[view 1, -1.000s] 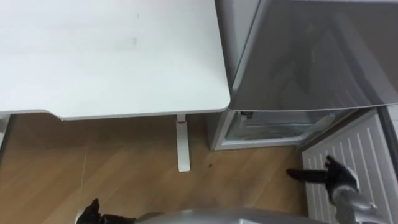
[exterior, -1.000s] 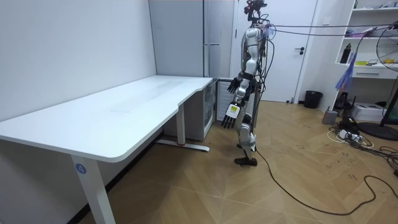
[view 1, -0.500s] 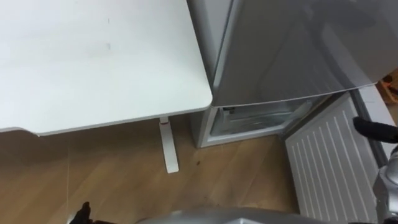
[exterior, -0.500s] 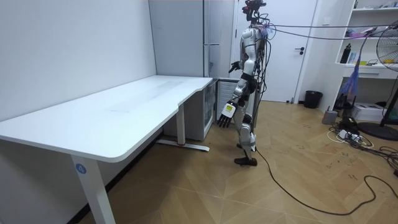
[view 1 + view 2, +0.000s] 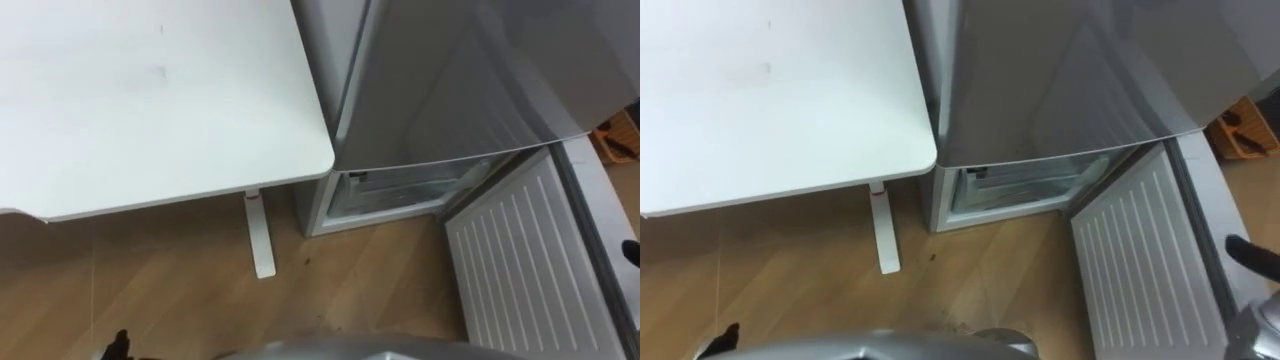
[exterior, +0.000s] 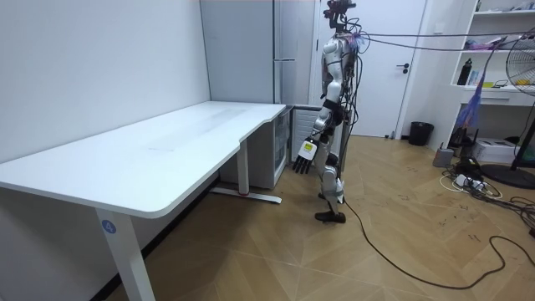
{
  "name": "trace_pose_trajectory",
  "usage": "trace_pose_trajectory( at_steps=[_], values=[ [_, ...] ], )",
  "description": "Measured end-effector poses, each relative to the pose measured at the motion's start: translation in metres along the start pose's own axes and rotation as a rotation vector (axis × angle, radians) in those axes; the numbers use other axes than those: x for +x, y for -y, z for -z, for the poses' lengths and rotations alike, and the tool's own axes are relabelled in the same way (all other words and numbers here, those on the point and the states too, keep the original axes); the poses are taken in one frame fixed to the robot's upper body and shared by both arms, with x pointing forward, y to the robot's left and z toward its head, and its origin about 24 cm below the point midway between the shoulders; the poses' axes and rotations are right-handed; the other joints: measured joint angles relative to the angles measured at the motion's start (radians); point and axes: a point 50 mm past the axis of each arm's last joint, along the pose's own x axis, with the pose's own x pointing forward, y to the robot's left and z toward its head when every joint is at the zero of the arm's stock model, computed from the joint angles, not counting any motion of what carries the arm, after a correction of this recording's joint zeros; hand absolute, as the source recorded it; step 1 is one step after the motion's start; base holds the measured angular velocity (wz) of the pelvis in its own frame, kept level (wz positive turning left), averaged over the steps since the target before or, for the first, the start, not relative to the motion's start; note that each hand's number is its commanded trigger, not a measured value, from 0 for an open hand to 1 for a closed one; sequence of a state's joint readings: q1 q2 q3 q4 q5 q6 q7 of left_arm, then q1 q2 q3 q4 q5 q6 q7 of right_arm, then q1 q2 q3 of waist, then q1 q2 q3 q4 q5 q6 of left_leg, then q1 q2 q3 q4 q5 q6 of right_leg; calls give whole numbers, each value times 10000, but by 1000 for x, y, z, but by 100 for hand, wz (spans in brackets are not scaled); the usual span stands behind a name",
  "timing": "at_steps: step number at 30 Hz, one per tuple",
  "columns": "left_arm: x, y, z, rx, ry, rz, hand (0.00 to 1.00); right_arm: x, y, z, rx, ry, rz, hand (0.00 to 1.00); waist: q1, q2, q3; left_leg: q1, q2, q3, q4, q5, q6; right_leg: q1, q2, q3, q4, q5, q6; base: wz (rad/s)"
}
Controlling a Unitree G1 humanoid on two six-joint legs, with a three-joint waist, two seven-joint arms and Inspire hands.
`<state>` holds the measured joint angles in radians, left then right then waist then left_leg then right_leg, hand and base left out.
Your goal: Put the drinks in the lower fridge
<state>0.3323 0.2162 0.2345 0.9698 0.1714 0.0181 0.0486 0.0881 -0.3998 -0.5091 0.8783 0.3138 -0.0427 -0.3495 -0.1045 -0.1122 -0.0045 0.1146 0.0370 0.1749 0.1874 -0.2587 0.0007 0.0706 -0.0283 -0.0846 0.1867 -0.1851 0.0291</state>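
Lower fridge door is open, but I judge loading not begun; left robot hand hangs straight-fingered and empty; right robot hand, I cannot tell.

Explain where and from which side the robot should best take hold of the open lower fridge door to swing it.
Grip the lower fridge door by its top edge, far from the hinge, coming from its right, outer side. It stands wide open, ribbed inner face turned left, and the right hand lies beside that outer side; leverage is probably best there.
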Motion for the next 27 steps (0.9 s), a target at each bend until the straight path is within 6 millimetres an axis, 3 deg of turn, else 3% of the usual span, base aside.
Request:
trace_pose_trajectory(
  at_steps=[6, 18, 24, 27],
  values=[
    [-2, 0, 9, 45, -431, -4, 0, 10, 21, 8, -53, -1057, 685, 0, -242, 49, 51, -10, 21, -118, -27, -2, -3, 3, 23, -31, 17, 17, -27, 2],
    [-1, -2, 8, 10, -616, 242, 0, 8, 37, 33, 1766, -2748, 1320, 0, -366, 181, 2, -52, 31, -205, 1, 11, -25, 10, 32, -134, 7, 39, -59, 1],
    [0, -12, 6, 166, -589, 218, 0, 7, 41, 35, 2313, -2919, 1488, 0, -339, 287, -69, -131, 33, -316, 31, 16, -34, 17, 38, -218, -9, 42, -63, 5],
    [0, -14, 4, 188, -510, 199, 0, 6, 43, 39, 2262, -2997, 1557, 0, -342, 276, -64, -147, 29, -401, 101, 16, -34, 63, 29, -284, -13, 42, -64, 8]
  ],
)
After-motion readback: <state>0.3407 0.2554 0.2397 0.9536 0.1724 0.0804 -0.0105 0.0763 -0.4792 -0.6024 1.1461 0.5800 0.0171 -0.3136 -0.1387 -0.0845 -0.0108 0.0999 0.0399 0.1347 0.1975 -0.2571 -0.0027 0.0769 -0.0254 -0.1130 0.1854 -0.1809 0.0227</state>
